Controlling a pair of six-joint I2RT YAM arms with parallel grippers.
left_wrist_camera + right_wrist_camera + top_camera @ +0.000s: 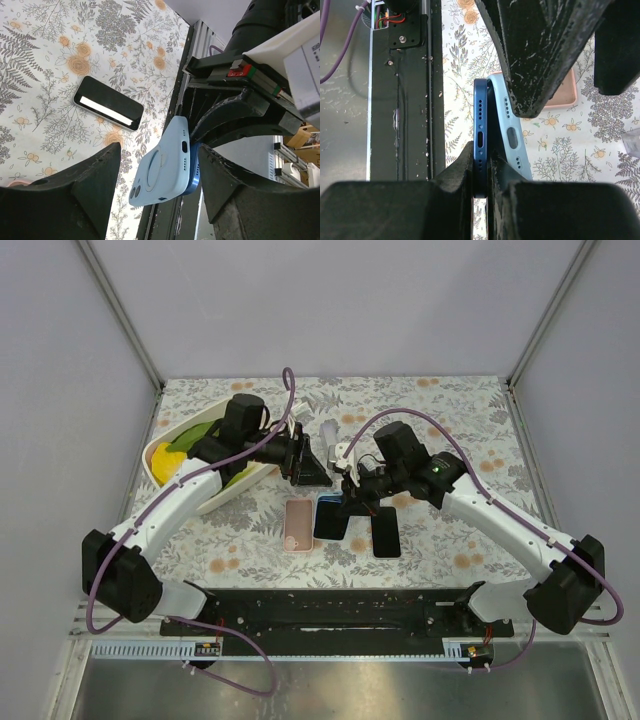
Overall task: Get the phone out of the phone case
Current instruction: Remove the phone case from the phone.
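Leftmost, a bowl (pixel 208 499) sits on the table (pixel 455 408). Next, the left gripper (pixel 312 472) has its jaws spread, one finger on either side of the blue case (pixel 160 172), which is held up off the table. Nearer the arm bases, a pink case (pixel 298 525) lies flat. The blue case stands partly peeled from the phone (pixel 480 135), whose bottom edge the right gripper (pixel 481 161) pinches tightly. Just right, a black phone (pixel 386 535) lies flat.
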